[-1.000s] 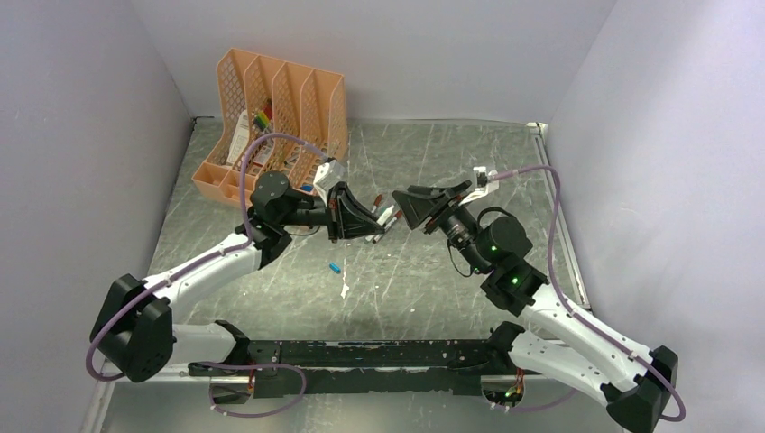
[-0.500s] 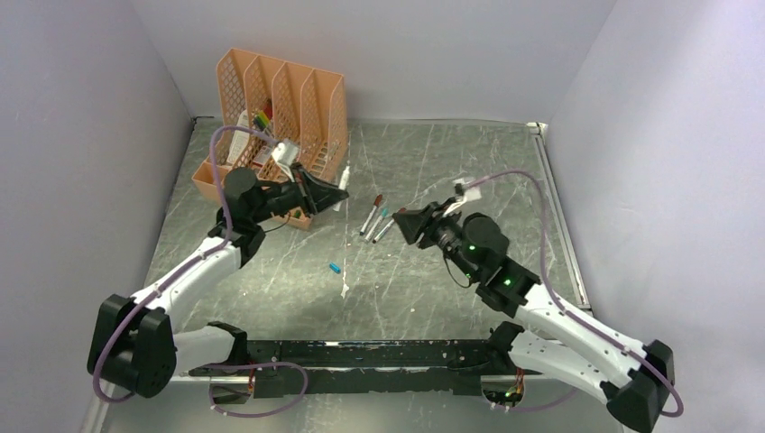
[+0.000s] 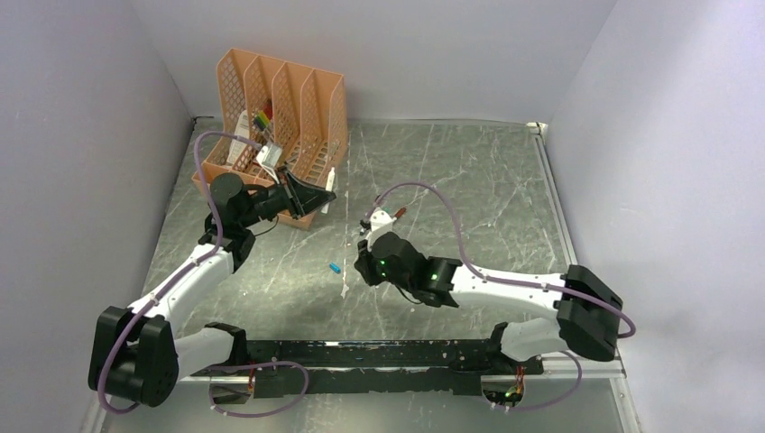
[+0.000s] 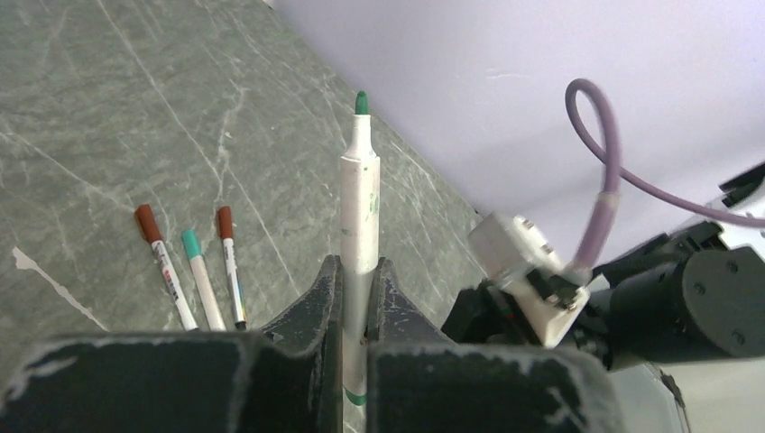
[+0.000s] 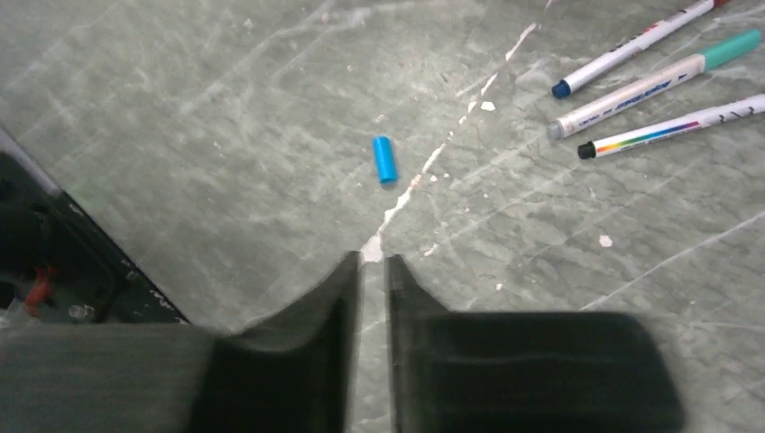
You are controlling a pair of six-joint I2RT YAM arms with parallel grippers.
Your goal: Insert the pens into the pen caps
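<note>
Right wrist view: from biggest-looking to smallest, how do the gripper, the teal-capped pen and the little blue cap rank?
1. right gripper: looks largest, but it sits nearest the camera, so its true lead is unsure.
2. teal-capped pen
3. blue pen cap: plainly the smallest, far shorter than the pen.

The lower barrel of the pen [image 4: 359,207] is hidden in the left hand [image 4: 355,275], which also covers the near ends of three capped pens [image 4: 203,284], and what fills the rack [image 3: 317,99] is too small to tell
</note>
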